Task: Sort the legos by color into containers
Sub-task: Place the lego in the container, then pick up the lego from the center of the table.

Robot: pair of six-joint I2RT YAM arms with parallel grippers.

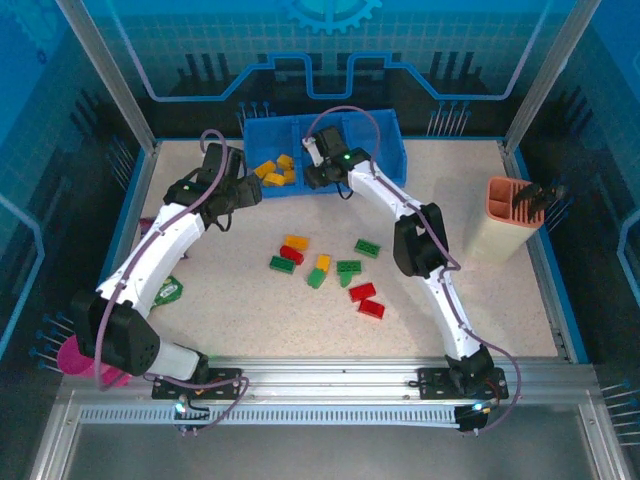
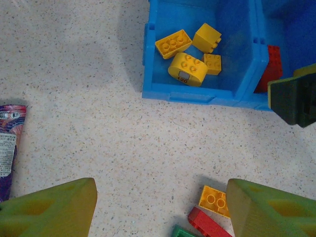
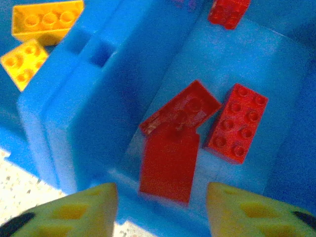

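Your right gripper (image 3: 162,200) hangs open over red legos (image 3: 237,123); left gripper (image 2: 160,197) gapes empty. Print on the purple packet (image 2: 7,143) is unreadable.

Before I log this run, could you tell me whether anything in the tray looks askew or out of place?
No mixed colours show. One red brick in the middle compartment lies askew, overlapping a second red brick.

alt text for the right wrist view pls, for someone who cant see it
The right gripper, jaws open and empty, hangs over a blue tray compartment holding red legos, one of them blurred directly below it. Yellow legos lie in the neighbouring compartment at upper left.
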